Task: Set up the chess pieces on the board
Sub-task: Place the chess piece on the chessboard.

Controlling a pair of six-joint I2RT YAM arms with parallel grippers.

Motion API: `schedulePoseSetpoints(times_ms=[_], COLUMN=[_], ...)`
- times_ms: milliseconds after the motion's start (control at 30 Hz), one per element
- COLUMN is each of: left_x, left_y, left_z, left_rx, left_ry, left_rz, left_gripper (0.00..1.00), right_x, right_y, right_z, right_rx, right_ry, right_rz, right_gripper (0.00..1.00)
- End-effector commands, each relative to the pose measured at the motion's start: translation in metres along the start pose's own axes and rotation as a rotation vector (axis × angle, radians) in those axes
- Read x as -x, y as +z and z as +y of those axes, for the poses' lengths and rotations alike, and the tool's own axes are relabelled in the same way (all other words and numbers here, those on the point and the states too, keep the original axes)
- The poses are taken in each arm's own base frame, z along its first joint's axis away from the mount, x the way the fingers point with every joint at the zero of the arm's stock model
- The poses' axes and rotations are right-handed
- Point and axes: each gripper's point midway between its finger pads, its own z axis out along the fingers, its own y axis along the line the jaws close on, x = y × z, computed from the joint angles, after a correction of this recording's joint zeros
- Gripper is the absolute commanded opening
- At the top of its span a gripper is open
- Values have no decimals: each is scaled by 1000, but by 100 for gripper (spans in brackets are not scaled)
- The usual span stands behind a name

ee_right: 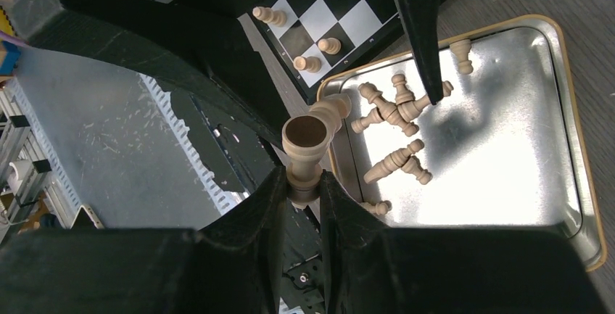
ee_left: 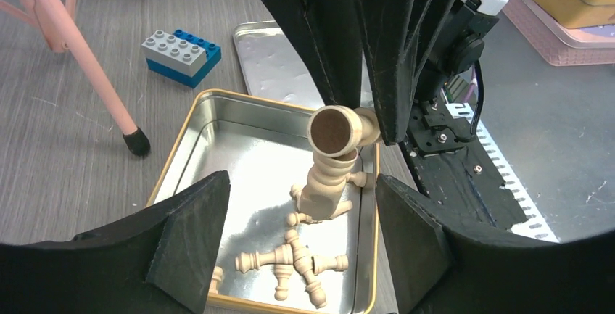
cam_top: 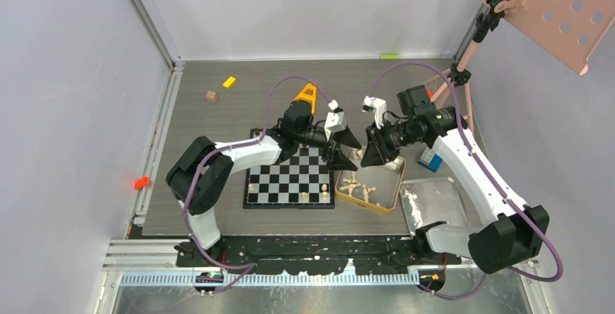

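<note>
Right claw (ee_right: 304,183) pinches pale tan turned wooden chess piece (ee_right: 306,136) by its stem, over gold metal tin (ee_right: 508,147). Left claw (ee_left: 301,187) gapes wide, empty. Risk: thin pinch slips and it drops among loose pale pieces (ee_right: 395,162), short of black-and-white checkered board (cam_top: 283,180).

No words, numbers, labels or signs can be read in any view. Nothing on the board (cam_top: 270,183), the gold tin (cam_top: 391,202) or the toy brick (ee_left: 181,53) is clear enough to read.
</note>
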Motion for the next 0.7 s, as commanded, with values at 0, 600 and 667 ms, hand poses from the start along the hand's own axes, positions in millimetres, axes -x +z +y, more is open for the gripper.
schedulePoseSetpoints(times_ms=[0, 600, 667], left_x=[24, 10, -3], left_y=[6, -12, -25], left_z=[0, -2, -3], left_rx=[-46, 1, 50], left_ry=[54, 12, 43], left_rz=[-59, 41, 141], left_gripper=[73, 9, 8], right_x=[13, 13, 14], right_y=[-9, -13, -16], right_z=[10, -11, -16], right_rx=[27, -97, -134], right_ry=[-44, -45, -50], right_rz=[-49, -47, -51], right_gripper=[1, 1, 1])
